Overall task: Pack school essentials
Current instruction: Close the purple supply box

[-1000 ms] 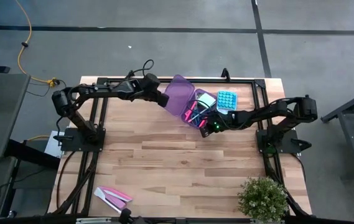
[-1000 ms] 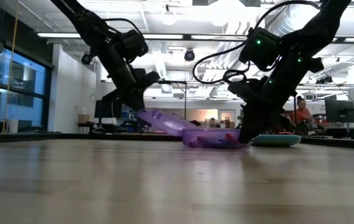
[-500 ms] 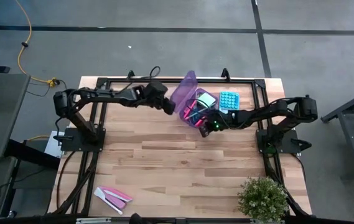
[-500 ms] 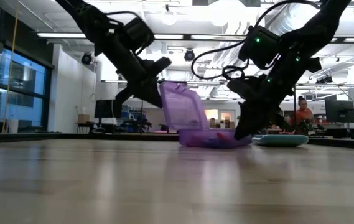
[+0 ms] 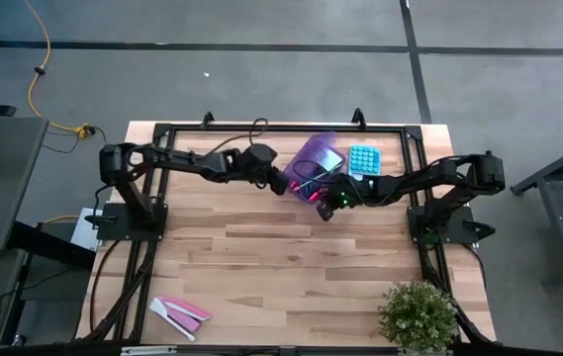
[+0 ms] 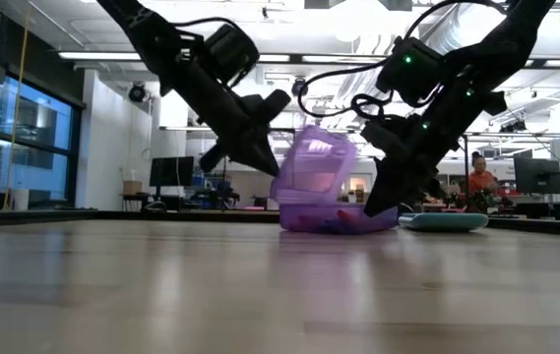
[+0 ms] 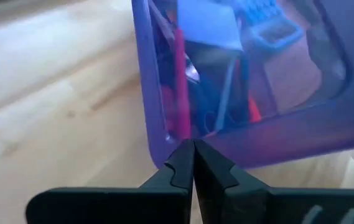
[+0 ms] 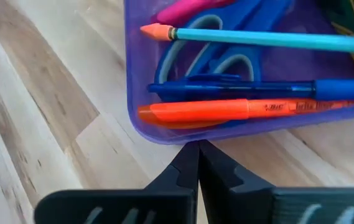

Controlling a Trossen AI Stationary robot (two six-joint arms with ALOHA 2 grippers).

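Lid half down on a light, flexing purple case; both grippers shut and empty.

Your purple case point(image 5: 319, 171) sits at the counter's point(image 5: 281, 267) far middle, beside the calculator point(image 5: 361, 158). It is thin, springy plastic, likely light and slippery, so push on rims, don't pinch. Left gripper point(image 7: 193, 163), fingers pressed together, noses the lid point(image 6: 311, 167); right gripper point(image 8: 198, 163), likewise closed, braces the tray's corner. Inside lie a blue pencil point(image 8: 257, 37), scissors point(image 8: 211, 62) and an orange marker point(image 8: 226, 111) marked "BIC"; its further print is unreadable.

Translucent purple plastic case point(image 8: 140, 118), pale matt wood table point(image 5: 291, 267), glossy orange pen point(image 8: 226, 111)
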